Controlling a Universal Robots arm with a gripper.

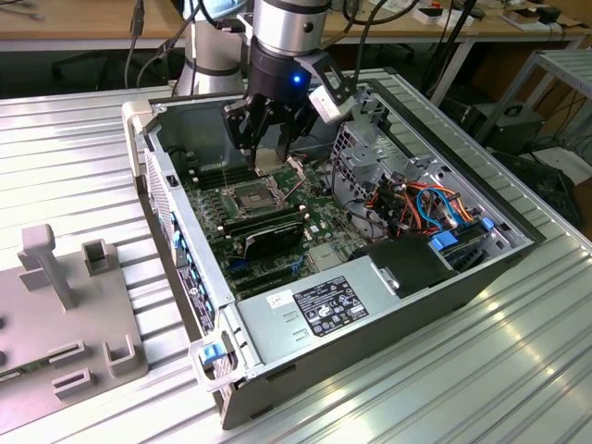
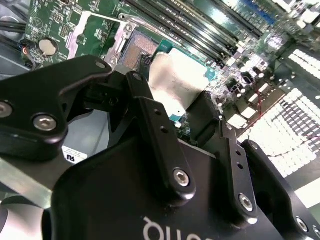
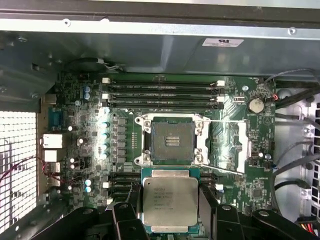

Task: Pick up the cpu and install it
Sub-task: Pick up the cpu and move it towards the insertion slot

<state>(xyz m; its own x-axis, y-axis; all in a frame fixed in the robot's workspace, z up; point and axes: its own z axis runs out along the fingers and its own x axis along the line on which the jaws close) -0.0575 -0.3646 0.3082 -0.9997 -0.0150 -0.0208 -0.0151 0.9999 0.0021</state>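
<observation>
The gripper (image 1: 268, 148), upper centre of the exterior view, clamps the cpu (image 3: 166, 202) by two opposite edges. The cpu lies flat, metal top away from the motherboard (image 3: 90, 130), beside the open socket (image 3: 172, 141). One edge is hidden by the gripper.

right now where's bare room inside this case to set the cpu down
The empty socket, between the RAM slots and the cpu held in the gripper. Outside, the ribbed table on the exterior view's right of the case is bare. Crowded: the cable bundle by the drive cage.
</observation>
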